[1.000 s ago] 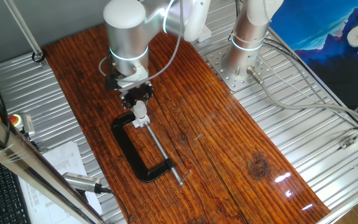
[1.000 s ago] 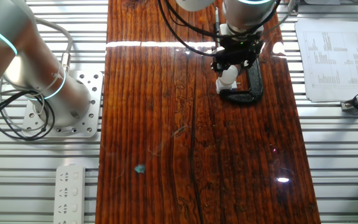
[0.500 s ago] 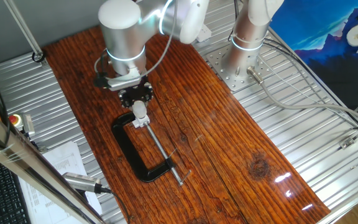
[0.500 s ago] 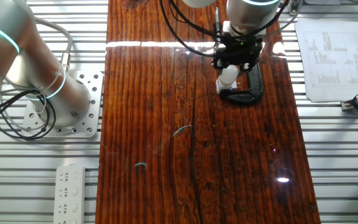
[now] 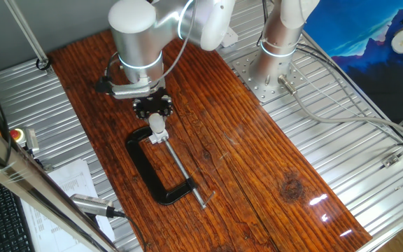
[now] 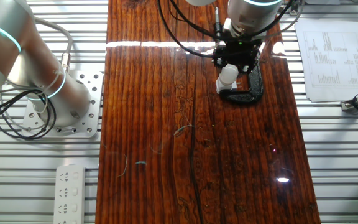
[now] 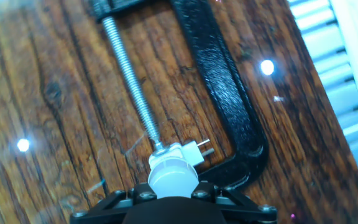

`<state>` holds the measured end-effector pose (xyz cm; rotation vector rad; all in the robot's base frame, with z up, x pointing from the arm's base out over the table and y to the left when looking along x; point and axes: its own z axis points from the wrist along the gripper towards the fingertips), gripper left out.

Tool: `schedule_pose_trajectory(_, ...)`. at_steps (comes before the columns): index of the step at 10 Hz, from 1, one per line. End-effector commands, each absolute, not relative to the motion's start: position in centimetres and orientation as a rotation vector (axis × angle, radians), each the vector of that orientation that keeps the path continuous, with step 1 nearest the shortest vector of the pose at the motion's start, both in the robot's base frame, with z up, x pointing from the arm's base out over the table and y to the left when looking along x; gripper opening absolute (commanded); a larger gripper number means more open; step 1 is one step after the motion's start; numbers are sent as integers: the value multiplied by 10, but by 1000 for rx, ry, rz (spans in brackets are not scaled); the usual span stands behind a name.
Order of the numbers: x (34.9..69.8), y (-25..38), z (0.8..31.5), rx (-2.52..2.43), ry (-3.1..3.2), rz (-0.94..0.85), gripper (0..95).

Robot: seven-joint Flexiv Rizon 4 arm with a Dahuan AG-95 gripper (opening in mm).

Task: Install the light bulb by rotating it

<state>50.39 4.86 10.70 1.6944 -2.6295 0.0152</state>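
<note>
Gripper [image 5: 157, 117] is closed on the light bulb [image 7: 173, 176], holding it straight down onto the socket block [image 7: 180, 153] pinched in the black C-clamp [image 5: 149, 171] on the wooden table [image 5: 257, 161]. Bulb looks seated in the socket; how far it's threaded I can't tell. Probably mid-rotation, tightening and release still left.

A black C-clamp [image 5: 152, 171] hems the tool [image 5: 154, 115] below; bare wooden tabletop [image 5: 257, 168] lies alongside.
</note>
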Motion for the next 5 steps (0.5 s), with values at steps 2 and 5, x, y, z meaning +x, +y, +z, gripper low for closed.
schedule_pose_trajectory(2, 504, 47, 107, 1378, -2802, -10, 0)
schedule_pose_trajectory(5, 504, 47, 108, 1083, -2912, -62, 0)
